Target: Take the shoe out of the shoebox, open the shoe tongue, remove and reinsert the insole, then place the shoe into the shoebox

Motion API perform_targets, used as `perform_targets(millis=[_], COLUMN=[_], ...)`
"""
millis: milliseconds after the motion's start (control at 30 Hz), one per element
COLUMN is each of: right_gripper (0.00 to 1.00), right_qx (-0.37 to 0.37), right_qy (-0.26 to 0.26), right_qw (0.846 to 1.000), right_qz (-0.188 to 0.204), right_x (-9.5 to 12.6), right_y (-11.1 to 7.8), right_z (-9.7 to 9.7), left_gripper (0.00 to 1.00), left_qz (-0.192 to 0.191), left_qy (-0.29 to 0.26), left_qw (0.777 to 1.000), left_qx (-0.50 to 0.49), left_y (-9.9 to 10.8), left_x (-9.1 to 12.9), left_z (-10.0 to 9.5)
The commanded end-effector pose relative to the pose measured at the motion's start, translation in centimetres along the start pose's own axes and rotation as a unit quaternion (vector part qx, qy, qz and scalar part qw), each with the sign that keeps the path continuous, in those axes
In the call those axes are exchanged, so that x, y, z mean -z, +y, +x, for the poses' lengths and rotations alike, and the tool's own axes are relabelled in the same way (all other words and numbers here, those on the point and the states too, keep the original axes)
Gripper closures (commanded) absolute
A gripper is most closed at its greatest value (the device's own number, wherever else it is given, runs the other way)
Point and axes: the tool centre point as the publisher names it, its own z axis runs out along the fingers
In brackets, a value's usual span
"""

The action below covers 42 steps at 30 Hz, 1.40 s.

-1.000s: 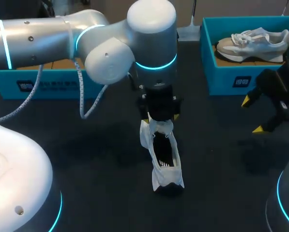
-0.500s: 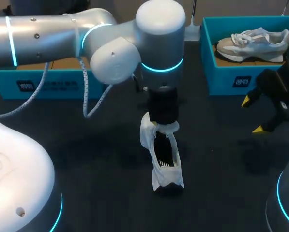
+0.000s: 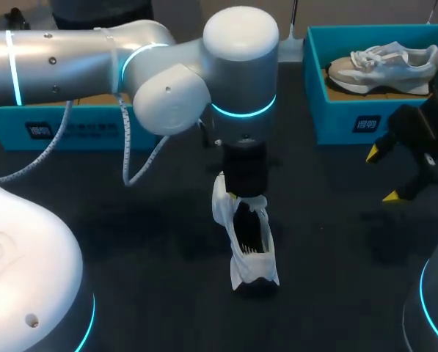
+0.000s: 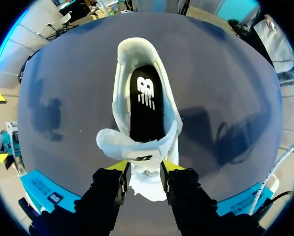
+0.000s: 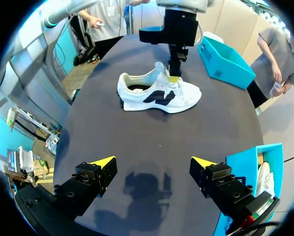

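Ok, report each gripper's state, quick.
Left gripper: shut on the shoe tongue.
Right gripper: open, holding nothing.

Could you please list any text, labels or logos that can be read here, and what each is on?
On the insole: white logo, no readable words.
On the tongue: small dark print, too blurred.
On the shoebox and left blue box: white labels, too small.

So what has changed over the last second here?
The left end effector closed on the tongue of the shoe, and its arm shifted slightly. The shoe stayed put, and the right end effector stayed open and still.
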Motion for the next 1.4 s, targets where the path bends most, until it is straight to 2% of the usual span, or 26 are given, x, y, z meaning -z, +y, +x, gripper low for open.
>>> perform_targets(millis=[33, 200, 333, 433, 600, 800, 1067, 1233, 1300, 1400], right_gripper=[0.00, 0.00, 0.00, 0.00, 0.00, 0.00, 0.00, 0.00, 0.00, 0.00], right_qx=[0.000, 0.000, 0.000, 0.000, 0.000, 0.000, 0.000, 0.000, 0.000, 0.000], right_qy=[0.000, 0.000, 0.000, 0.000, 0.000, 0.000, 0.000, 0.000, 0.000, 0.000], right_qw=[1.000, 1.000, 1.000, 1.000, 1.000, 1.000, 1.000, 1.000, 1.000, 1.000], right_qz=[0.001, 0.001, 0.001, 0.001, 0.001, 0.001, 0.001, 0.001, 0.001, 0.001], right_x=[0.0, 0.0, 0.0, 0.0, 0.0, 0.0, 0.0, 0.0, 0.0, 0.0], right_y=[0.0, 0.0, 0.0, 0.0, 0.0, 0.0, 0.0, 0.0, 0.0, 0.0], right_z=[0.0, 0.0, 0.0, 0.0, 0.0, 0.0, 0.0, 0.0, 0.0, 0.0], left_gripper=[0.58, 0.54, 0.53, 0.55, 0.53, 0.54, 0.56, 0.58, 0.62, 0.61], left_qz=[0.003, 0.030, 0.028, 0.031, 0.027, 0.040, 0.047, 0.043, 0.044, 0.027], left_qy=[-0.009, -0.011, -0.004, 0.000, 0.008, 0.002, 0.015, 0.014, 0.010, 0.008], left_qw=[1.000, 0.999, 0.998, 0.997, 0.994, 0.988, 0.982, 0.982, 0.981, 0.984], left_qx=[0.004, -0.022, -0.051, -0.078, -0.104, -0.151, -0.182, -0.185, -0.189, -0.179], left_y=[1.0, 1.7, 1.3, 1.0, 0.8, 0.0, -0.4, -0.5, -0.6, -0.9], left_x=[0.7, 0.4, 0.4, 0.5, 0.8, 1.6, 1.3, 1.8, 2.0, 2.0], left_z=[0.3, -0.6, -1.6, -1.7, -1.8, -1.4, -0.8, -0.3, -0.1, 0.0])
